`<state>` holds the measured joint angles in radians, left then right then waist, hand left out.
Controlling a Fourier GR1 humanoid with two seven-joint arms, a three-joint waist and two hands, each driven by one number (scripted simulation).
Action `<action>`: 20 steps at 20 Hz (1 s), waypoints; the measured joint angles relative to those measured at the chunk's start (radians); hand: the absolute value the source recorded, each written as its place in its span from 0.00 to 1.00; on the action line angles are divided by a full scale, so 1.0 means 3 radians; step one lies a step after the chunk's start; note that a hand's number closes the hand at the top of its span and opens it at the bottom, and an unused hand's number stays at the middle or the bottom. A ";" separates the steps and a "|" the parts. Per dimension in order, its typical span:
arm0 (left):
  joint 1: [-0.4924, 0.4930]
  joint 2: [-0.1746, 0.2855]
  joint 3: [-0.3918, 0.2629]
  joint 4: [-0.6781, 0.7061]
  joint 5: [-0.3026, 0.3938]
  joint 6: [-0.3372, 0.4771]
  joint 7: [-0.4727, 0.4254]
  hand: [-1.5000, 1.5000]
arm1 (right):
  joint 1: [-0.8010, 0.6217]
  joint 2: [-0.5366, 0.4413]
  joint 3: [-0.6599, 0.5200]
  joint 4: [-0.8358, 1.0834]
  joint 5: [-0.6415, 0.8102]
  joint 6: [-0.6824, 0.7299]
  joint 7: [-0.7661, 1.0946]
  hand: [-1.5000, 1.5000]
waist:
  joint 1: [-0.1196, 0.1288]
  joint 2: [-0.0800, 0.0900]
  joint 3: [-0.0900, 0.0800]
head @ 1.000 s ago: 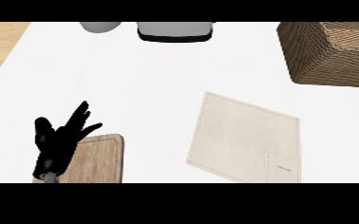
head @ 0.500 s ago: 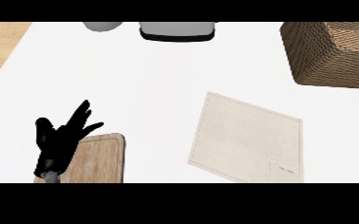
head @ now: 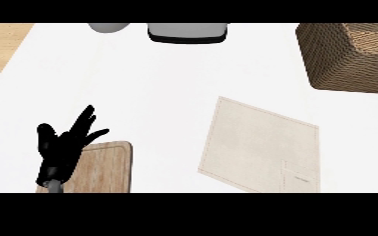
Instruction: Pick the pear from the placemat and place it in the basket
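Beige placemat (head: 258, 147), well right of robot hand (head: 61, 149)

Lighting: bright and even across the counter (head: 148, 90). Its white top reads almost uniform from far edge to near edge. The placemat (head: 258, 150), toward the near right corner, is pale beige and low in contrast against it; its outline is carried mostly by the stitched border. The basket (head: 336, 60) at the far right corner shows the clearest shading — outer wall darker brown, top lighter, consistent with light from above. The left hand (head: 63, 147), at the near left edge over the cutting board (head: 103, 167), is flat black, with hardly any surface modelling legible.
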<state>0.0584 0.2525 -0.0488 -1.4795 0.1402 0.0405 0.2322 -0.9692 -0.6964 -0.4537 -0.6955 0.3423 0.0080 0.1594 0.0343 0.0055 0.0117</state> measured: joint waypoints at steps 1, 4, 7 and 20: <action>0.0004 0.0006 -0.0006 -0.0021 0.0010 -0.0018 0.0017 0.50 | 0.0001 -0.0006 -0.0020 0.0094 -0.0002 -0.0024 -0.0080 1.00 | 0.0006 0.0003 -0.0002; 0.0010 -0.0004 -0.0006 -0.0018 -0.0006 -0.0008 0.0020 0.50 | 0.0005 -0.0057 -0.0076 0.0319 -0.0030 -0.0015 -0.0290 1.00 | 0.0005 0.0003 0.0000; -0.0003 -0.0013 -0.0012 -0.0022 -0.0033 0.0018 0.0045 0.50 | 0.0072 -0.0175 0.0013 0.0478 0.0189 -0.0250 -0.0294 1.00 | 0.0014 0.0012 0.0001; -0.0010 -0.0014 0.0001 0.0004 -0.0036 -0.0039 0.0018 0.50 | 0.0034 -0.0574 0.0116 0.1084 0.0472 -0.0308 -0.0955 0.00 | 0.0029 0.0011 0.0004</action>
<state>0.0554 0.2482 -0.0487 -1.4784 0.1293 0.0288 0.2375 -0.9589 -0.8686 -0.4187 -0.3704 0.4838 -0.0845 -0.1272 0.0430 0.0087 0.0129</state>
